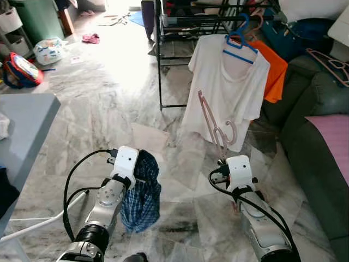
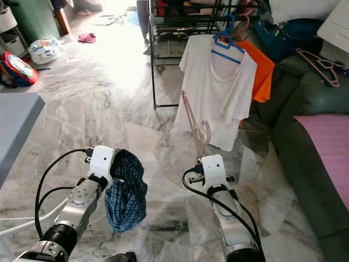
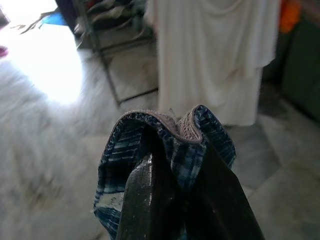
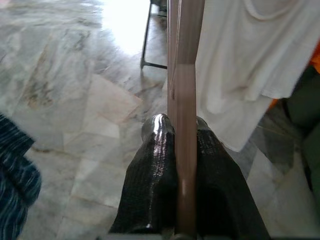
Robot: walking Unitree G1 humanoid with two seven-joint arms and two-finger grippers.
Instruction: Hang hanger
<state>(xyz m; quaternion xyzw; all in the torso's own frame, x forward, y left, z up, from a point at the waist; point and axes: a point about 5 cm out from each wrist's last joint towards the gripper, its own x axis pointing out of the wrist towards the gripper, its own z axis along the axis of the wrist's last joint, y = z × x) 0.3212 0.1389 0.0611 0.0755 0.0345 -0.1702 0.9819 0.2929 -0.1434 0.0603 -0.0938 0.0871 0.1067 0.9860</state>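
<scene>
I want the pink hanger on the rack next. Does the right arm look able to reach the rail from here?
Probably not yet. The right gripper grips the pink hanger low, before the white shirt; the rack rail lies farther off, beyond open floor.

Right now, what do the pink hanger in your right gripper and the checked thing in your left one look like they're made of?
Pink hanger: looks like moulded plastic, smooth with a dull sheen and a thin flat profile, clamped in the right gripper. Checked garment: woven cloth, probably cotton, matte blue plaid that folds and hangs limp, with a stitched hem, pinched in the left gripper.
</scene>
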